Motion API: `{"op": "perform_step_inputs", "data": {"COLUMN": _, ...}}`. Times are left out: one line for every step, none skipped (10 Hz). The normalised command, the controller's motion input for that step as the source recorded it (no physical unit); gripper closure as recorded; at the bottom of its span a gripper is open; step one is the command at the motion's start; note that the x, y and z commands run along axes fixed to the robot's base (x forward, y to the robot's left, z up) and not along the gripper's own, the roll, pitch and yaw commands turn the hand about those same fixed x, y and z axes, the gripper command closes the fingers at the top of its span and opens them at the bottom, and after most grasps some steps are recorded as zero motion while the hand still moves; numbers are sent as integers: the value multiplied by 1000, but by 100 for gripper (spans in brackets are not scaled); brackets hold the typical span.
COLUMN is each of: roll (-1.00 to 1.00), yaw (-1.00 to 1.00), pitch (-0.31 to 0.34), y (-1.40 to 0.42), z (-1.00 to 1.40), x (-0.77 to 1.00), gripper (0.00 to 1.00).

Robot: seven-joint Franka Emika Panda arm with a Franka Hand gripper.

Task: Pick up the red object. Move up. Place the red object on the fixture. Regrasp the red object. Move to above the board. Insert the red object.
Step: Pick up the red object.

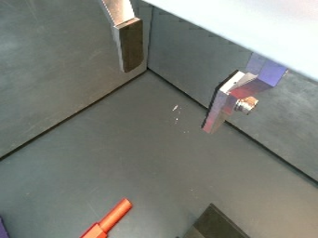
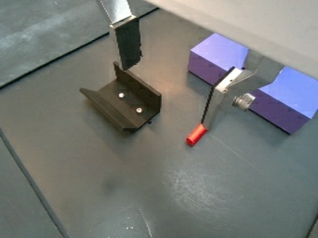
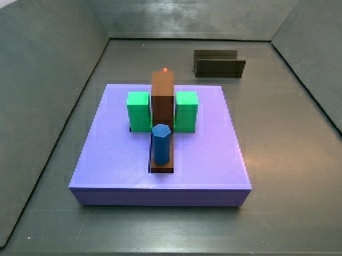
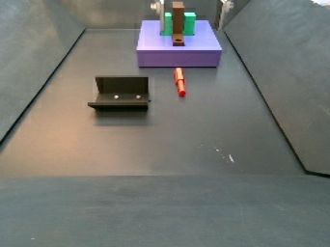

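Plainly, step in hand: picking up the red object (image 4: pixel 179 81).
Red object: lay flat on the floor between the fixture (image 4: pixel 120 94) and the board (image 4: pixel 179 54), just off the board's near edge (long axis pointing toward the board).
Gripper (image 2: pixel 174 72): hung above, fingers spread wide, nothing held; red object below, toward one finger (image 2: pixel 224 100).

The gripper (image 2: pixel 172 76) has silver fingers (image 2: pixel 218 104) with dark pads. The peg (image 4: pixel 179 81) is bright red, the fixture (image 4: pixel 122 94) dark olive-brown, the floor (image 4: pixel 194 145) dull grey. The board (image 3: pixel 120 160) is lilac, with a brown strip (image 3: pixel 163 92), green blocks (image 3: pixel 138 110) and a blue cylinder (image 3: pixel 160 143).
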Motion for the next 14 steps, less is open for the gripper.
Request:
{"op": "perform_step_inputs", "data": {"roll": -21, "yaw": 0, "pitch": 0, "y": -366, "z": -143, "x": -377, "gripper": 0}}
{"op": "perform_step_inputs", "data": {"roll": -37, "yaw": 0, "pitch": 0, "y": -617, "z": -220, "x": -500, "gripper": 0}}
{"op": "perform_step_inputs", "data": {"roll": -16, "yaw": 0, "pitch": 0, "y": -911, "z": -277, "x": -589, "gripper": 0}}
{"op": "perform_step_inputs", "data": {"roll": -59, "yaw": -40, "pitch": 3, "y": -934, "z": -294, "x": -446, "gripper": 0}}
{"op": "perform_step_inputs", "data": {"roll": -196, "yaw": -63, "pitch": 83, "y": -811, "z": -346, "x": -314, "gripper": 0}}
{"op": "perform_step_inputs", "data": {"roll": -277, "yaw": -57, "pitch": 104, "y": -743, "z": -337, "x": -277, "gripper": 0}}
{"op": "perform_step_inputs", "data": {"roll": -306, "yaw": -49, "pitch": 100, "y": -734, "z": -297, "x": -260, "gripper": 0}}
{"op": "perform_step_inputs", "data": {"roll": -296, "yaw": -29, "pitch": 71, "y": -283, "z": -286, "x": -303, "gripper": 0}}
{"op": "perform_step_inputs", "data": {"roll": -279, "yaw": 37, "pitch": 30, "y": -134, "z": -503, "x": 177, "gripper": 0}}
{"op": "perform_step_inputs", "data": {"roll": -16, "yaw": 357, "pitch": 41, "y": -340, "z": -491, "x": 774, "gripper": 0}}
{"op": "perform_step_inputs", "data": {"roll": 4, "yaw": 480, "pitch": 126, "y": -291, "z": -697, "x": 511, "gripper": 0}}
{"op": "perform_step_inputs", "data": {"roll": 30, "yaw": 217, "pitch": 66, "y": -37, "z": -374, "x": -234, "gripper": 0}}
{"op": "perform_step_inputs", "data": {"roll": 100, "yaw": 0, "pitch": -90, "y": -109, "z": 23, "x": -114, "gripper": 0}}
{"op": "perform_step_inputs", "data": {"roll": 70, "yaw": 0, "pitch": -33, "y": -283, "z": -177, "x": 0, "gripper": 0}}
